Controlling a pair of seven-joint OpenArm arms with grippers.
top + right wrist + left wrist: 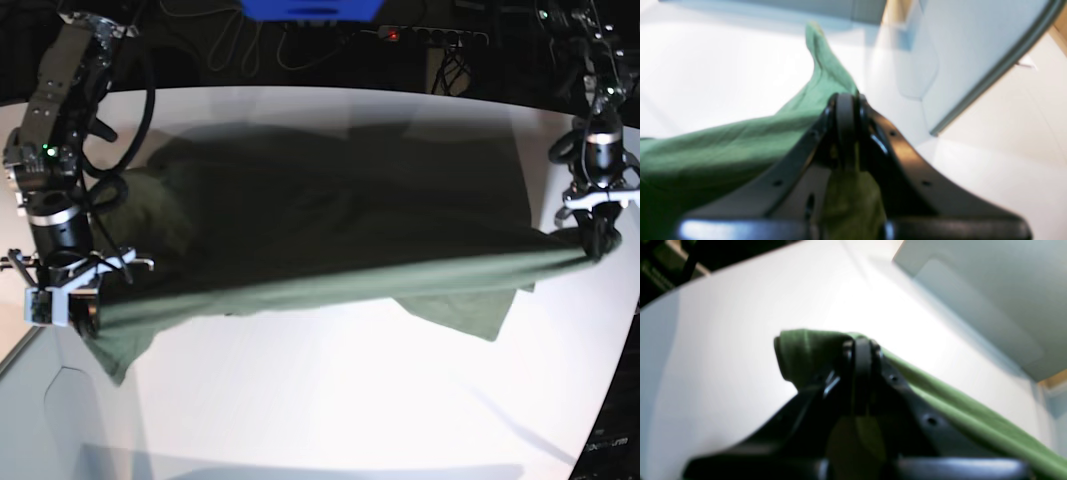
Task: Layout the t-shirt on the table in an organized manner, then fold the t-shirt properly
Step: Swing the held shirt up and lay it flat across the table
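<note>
one t-shirt [330, 230], long axis side to side, on table [330, 400]

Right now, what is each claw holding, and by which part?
Both claws are shut on the t-shirt: the left claw and right claw each pinch one end of its stretched front edge, lifted above the table.

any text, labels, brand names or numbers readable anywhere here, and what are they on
None can be read in any view.
T-shirt: plain green cloth, no print or label showing.
Table: bare white, no markings.
Left gripper and right gripper: black, blurred, no lettering visible.
Gear in the dark behind the table: only small lights, too dim and small to read.
</note>
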